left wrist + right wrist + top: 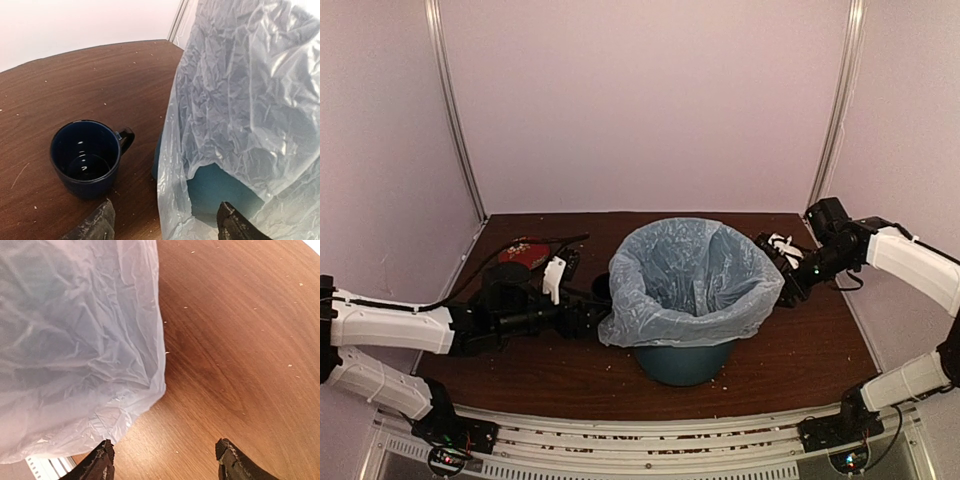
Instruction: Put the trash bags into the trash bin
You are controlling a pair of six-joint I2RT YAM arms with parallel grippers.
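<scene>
The bag (690, 275) lines the bin (685, 362) at the middle of the counter (810, 350), its top draped over the rim. The left hand (165, 222) and right hand (165, 455) flank it, both wide open and empty.

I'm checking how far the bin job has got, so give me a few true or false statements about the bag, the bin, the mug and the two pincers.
1. The trash bag lines the trash bin, with its edge draped over the rim. True.
2. The mug lies on its side. False: it stands upright on the table, next to the bin.
3. The left pincer is clamped on the bag. False: its fingers stand wide apart and grip nothing.
4. The right pincer is open above the table, beside the bag. True.
</scene>
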